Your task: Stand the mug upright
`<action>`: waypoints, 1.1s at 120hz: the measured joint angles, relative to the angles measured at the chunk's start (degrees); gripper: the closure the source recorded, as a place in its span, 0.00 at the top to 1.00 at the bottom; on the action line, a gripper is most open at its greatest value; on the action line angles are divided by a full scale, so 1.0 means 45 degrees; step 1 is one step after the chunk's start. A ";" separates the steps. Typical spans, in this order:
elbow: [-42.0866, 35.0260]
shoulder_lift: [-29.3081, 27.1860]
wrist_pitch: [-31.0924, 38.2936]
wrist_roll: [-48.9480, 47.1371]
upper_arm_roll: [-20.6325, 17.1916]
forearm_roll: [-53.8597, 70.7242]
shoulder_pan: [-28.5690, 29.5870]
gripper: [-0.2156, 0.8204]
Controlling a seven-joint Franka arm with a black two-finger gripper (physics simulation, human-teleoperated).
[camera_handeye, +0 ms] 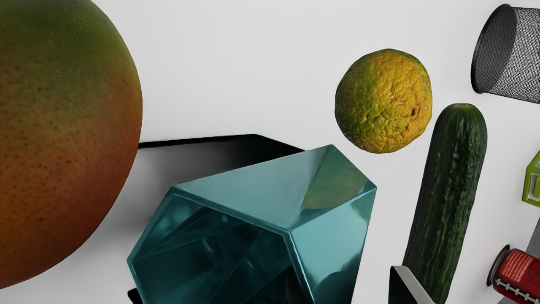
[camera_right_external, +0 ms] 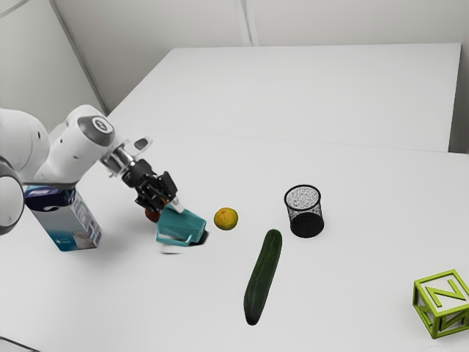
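Jaws (camera_right_external: 173, 201) parted, apparently, right at the open mouth of the tipped mug (camera_right_external: 180, 224).

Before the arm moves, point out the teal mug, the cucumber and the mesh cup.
Teal mug (camera_handeye: 333, 240): wrist view, outer side wall.
Cucumber (camera_right_external: 263, 279): exterior view, middle of its body.
Mesh cup (camera_right_external: 305, 224): exterior view, dark lower wall.

Bright, even white light washes the pale surface (camera_right_external: 352, 286); shadows fall mostly soft and grey, deepening to near-black beside the mug (camera_handeye: 270, 202), whose glossy sides catch pale reflections.
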 joint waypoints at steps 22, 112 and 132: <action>0.0052 0.0016 0.0049 -0.0095 -0.0202 -0.0003 0.0006 0.22; 0.0701 -0.0171 0.0183 -0.0659 -0.0751 0.0149 0.0002 0.05; 0.0688 -0.1001 0.0400 -0.0959 -0.0783 0.1630 -0.0376 0.04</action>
